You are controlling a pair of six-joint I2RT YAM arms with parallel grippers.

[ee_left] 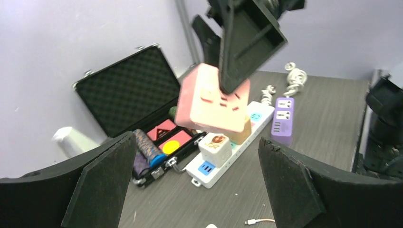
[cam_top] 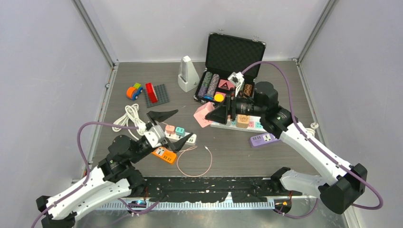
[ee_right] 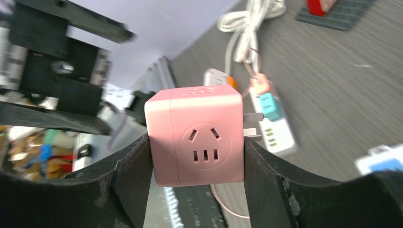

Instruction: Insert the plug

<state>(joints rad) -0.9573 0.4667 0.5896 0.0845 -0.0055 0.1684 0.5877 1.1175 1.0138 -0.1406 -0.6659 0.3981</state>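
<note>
Here the right arm [cam_top: 304,142] is stretched toward mid-surface with the wrist rolled sideways. The pink cube plug [ee_right: 195,137] is pinched between its jaws and held aloft over the white power strip [ee_left: 260,111]. The left arm [cam_top: 95,183] is held up, its jaws spread wide. Poker chips [cam_top: 209,84] are stored in the open black case [cam_top: 235,52].
</note>
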